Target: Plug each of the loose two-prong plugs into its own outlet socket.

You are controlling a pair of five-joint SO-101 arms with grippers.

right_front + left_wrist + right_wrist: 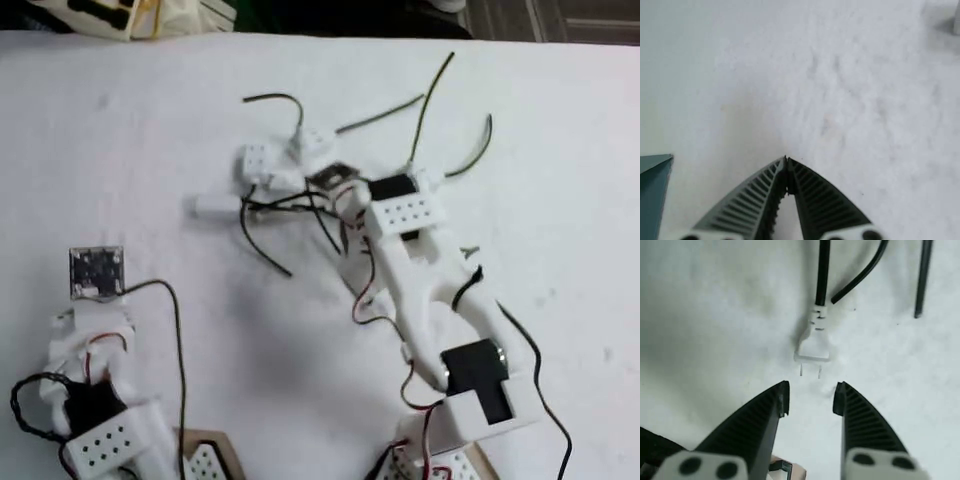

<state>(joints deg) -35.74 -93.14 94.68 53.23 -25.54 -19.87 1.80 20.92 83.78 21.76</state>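
Plug (pixel 812 344) just beyond right tool (pixel 811 392), not touching

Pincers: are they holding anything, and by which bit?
Nothing. The right pincer is open, the white two-prong plug lying loose before it; the left pincer is shut, empty.

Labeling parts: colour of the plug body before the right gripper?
White plug body, black cord; clearest in right wrist view.

White table (pixel 120 130) with a plug (pixel 813 342), outlet blocks (pixel 258 158), loose black cords (pixel 430 95).
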